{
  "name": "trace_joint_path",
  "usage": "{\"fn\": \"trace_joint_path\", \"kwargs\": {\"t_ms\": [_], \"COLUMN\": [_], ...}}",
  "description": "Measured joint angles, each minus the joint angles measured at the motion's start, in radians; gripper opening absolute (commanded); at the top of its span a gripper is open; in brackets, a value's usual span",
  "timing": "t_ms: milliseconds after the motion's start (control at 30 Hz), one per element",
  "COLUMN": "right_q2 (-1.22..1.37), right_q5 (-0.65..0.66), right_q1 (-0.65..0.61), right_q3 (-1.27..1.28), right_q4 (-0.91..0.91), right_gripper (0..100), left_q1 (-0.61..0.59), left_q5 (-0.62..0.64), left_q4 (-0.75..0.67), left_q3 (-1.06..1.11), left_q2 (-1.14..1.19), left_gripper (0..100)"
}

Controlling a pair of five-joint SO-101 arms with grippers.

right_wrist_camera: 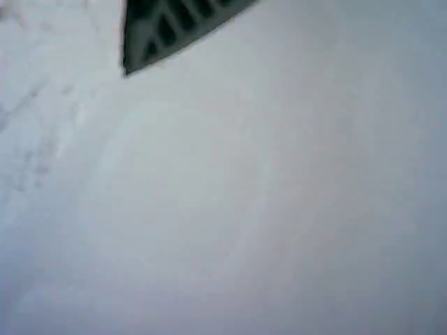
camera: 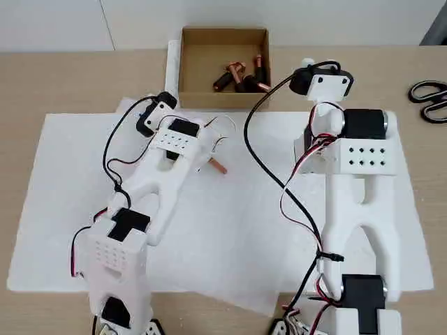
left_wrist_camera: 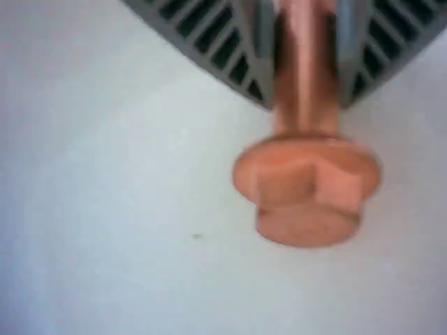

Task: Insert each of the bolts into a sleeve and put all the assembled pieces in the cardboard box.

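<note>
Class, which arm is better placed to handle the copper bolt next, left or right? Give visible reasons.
Left, probably. Its jaws are shut on the shank of the copper-coloured hex-head metal bolt, while the right arm stands apart over bare white sheet.

Bolt (camera: 218, 166) by left arm (camera: 164, 174); maybe four pieces (camera: 241, 77) in cardboard box (camera: 199, 70)

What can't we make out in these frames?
Piece count in the brown cardboard box: high view, the copper-and-black assembled pieces overlap, too small.
Copper flanged bolt shank end: left wrist view, cut off by the top edge inside the left claw.
Right claw state: right wrist view, cut off by the top edge.
Black-handled scissors: high view, cut by the right edge.
</note>
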Motion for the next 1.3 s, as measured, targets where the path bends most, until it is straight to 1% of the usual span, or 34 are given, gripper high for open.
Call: {"fn": "trace_joint_path", "kwargs": {"t_ms": [100, 167, 300, 400, 600, 700, 767, 867, 933, 1000, 1100, 1133, 1300], "right_q2": [0.000, 0.000, 0.000, 0.000, 0.000, 0.000, 0.000, 0.000, 0.000, 0.000, 0.000, 0.000, 0.000], "right_q5": [0.000, 0.000, 0.000, 0.000, 0.000, 0.000, 0.000, 0.000, 0.000, 0.000, 0.000, 0.000, 0.000], "right_q1": [0.000, 0.000, 0.000, 0.002, 0.000, 0.005, 0.002, 0.000, 0.005, 0.003, 0.000, 0.002, 0.002], "right_q3": [0.000, 0.000, 0.000, 0.000, 0.000, 0.000, 0.000, 0.000, 0.000, 0.000, 0.000, 0.000, 0.000], "right_q4": [0.000, 0.000, 0.000, 0.000, 0.000, 0.000, 0.000, 0.000, 0.000, 0.000, 0.000, 0.000, 0.000], "right_gripper": [24.3, 24.3, 24.3, 24.3, 24.3, 24.3, 24.3, 24.3, 24.3, 24.3, 24.3, 24.3, 24.3], "left_q1": [0.012, 0.032, 0.106, 0.110, 0.074, 0.006, -0.061, -0.163, -0.213, -0.242, -0.264, -0.273, -0.333], "left_q5": [-0.015, -0.044, -0.114, -0.187, -0.347, -0.454, -0.562, -0.752, -0.833, -0.918, -1.126, -1.175, -1.297], "left_q4": [0.000, 0.031, 0.172, 0.292, 0.543, 0.675, 0.709, 0.720, 0.721, 0.721, 0.721, 0.721, 0.674], "left_q3": [-0.011, -0.046, -0.167, -0.267, -0.442, -0.526, -0.532, -0.474, -0.388, -0.282, -0.158, -0.124, 0.005], "left_q2": [0.000, 0.003, 0.005, -0.012, -0.117, -0.189, -0.232, -0.267, -0.273, -0.273, -0.273, -0.273, -0.273], "left_gripper": [1, 1, 1, 1, 1, 1, 1, 1, 1, 1, 1, 1, 1]}}
